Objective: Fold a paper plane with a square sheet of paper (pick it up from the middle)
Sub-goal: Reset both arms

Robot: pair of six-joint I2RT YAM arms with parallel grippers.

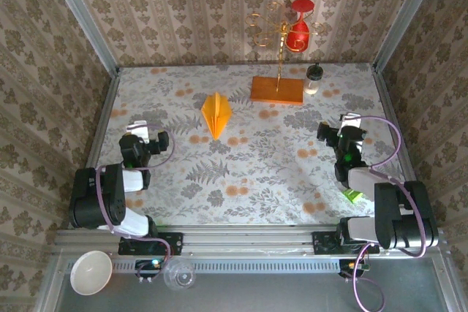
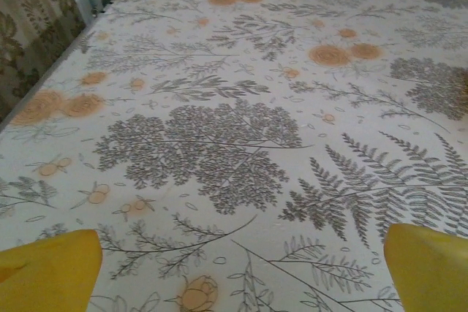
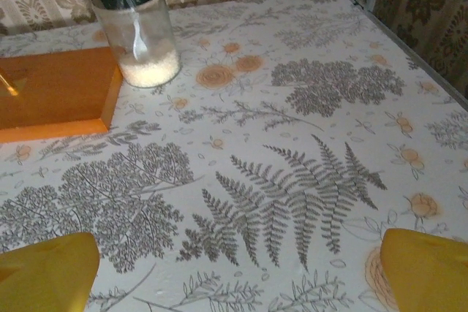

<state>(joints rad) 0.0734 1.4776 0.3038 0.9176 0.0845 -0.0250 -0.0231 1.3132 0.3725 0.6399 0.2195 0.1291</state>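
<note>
Plane (image 1: 216, 113): folded, lying flat on the table (image 1: 241, 173), left of centre in the far half, sharp tip toward the near edge.
Step, as I judge it: fold done; best to keep both arms clear of it.
Left gripper (image 1: 144, 134): fingers (image 2: 47, 272) spread, empty, low over the near left.
Right gripper (image 1: 342, 131): fingers (image 3: 431, 272) spread, empty, facing block (image 3: 55, 96) and jar (image 3: 139, 23).
Both arms: tucked, elbows folded.

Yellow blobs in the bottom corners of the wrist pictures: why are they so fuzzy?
Left wrist view: they are the left gripper fingers, too near the lens to be sharp; the tablecloth behind them is crisp. Right wrist view: the same goes for the right gripper fingers; the glass jar catches a glint.
</note>
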